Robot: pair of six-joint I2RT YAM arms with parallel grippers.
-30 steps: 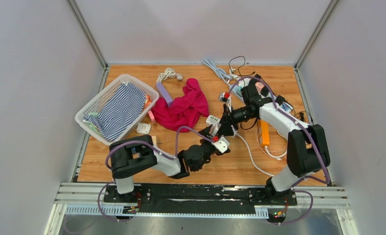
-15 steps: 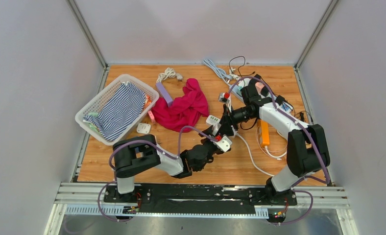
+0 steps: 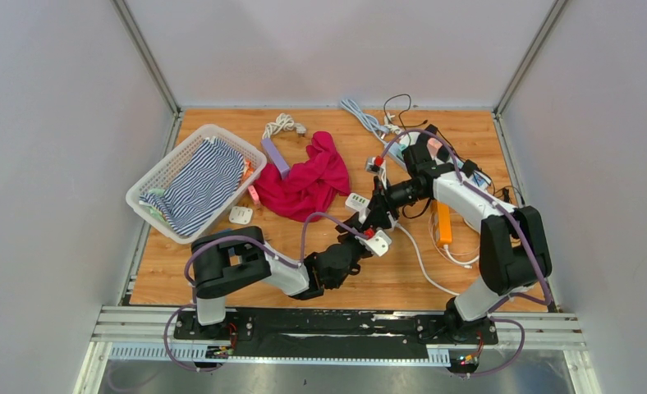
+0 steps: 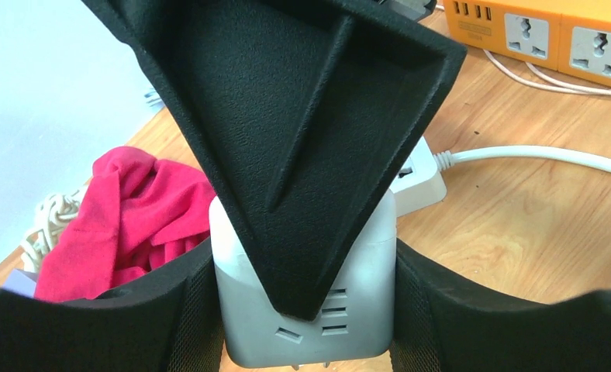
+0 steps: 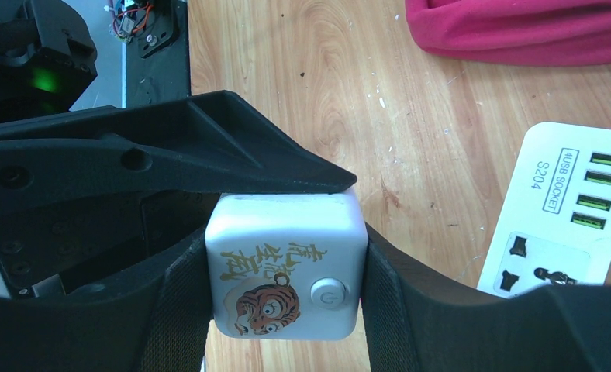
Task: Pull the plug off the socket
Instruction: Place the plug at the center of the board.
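A white cube socket (image 3: 377, 242) is held above the table between both arms. In the left wrist view the cube (image 4: 318, 325) shows several small slots and sits between my left gripper's (image 4: 306, 310) two fingers, with the right gripper's black finger lying across its top. In the right wrist view the cube (image 5: 287, 232) shows a tiger picture and a round power button, clamped between my right gripper's (image 5: 285, 279) fingers. I cannot make out a separate plug; the fingers hide the other faces.
A white USB power strip (image 3: 357, 200) lies just beyond the cube, with its white cable (image 4: 535, 153) running right. An orange power strip (image 3: 443, 222) lies to the right, a red cloth (image 3: 308, 180) behind, a white basket (image 3: 152, 185) with striped cloth at left, and tangled cables at the back.
The cube and both grippers have stayed nearly in place. My left gripper has closed on the cube; the right grip stays the same.
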